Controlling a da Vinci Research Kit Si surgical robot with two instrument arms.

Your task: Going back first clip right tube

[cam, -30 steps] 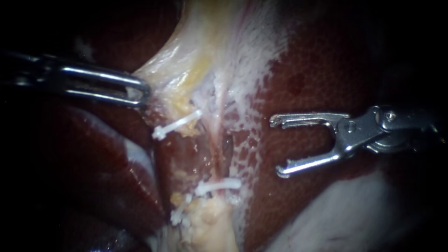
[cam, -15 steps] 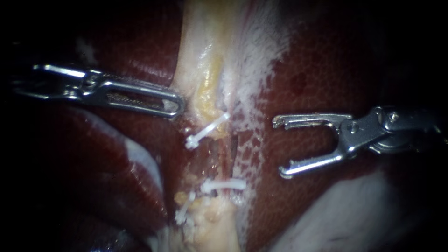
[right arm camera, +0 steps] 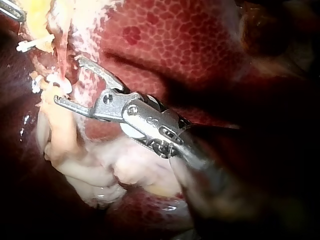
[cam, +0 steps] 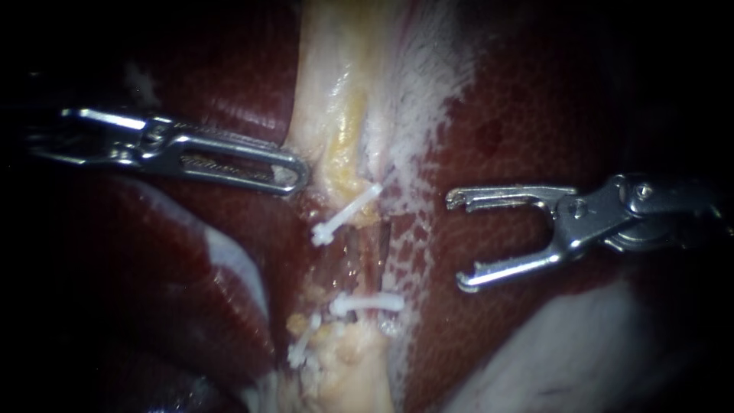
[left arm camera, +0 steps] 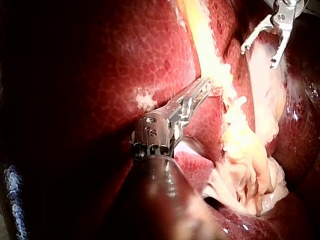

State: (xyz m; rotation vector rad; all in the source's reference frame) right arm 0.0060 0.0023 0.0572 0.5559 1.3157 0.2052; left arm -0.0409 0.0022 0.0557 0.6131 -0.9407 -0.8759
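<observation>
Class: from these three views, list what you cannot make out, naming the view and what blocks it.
1. Endoscope view: the right instrument has its shaft lost in darkness near the edge.
2. Endoscope view: what the lowest clip sits on; pale tissue covers it.
3. Right wrist view: the left instrument is cut off by the edge; only its end shows.
4. Left wrist view: the right instrument is cut off just behind its jaws.

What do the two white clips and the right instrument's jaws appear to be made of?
The upper clip and lower clip look like plastic, probably a polymer: opaque white, matte, with no metallic glint. The right instrument looks like polished metal, likely steel: silvery, with bright highlights and fine teeth along its open jaws.
</observation>
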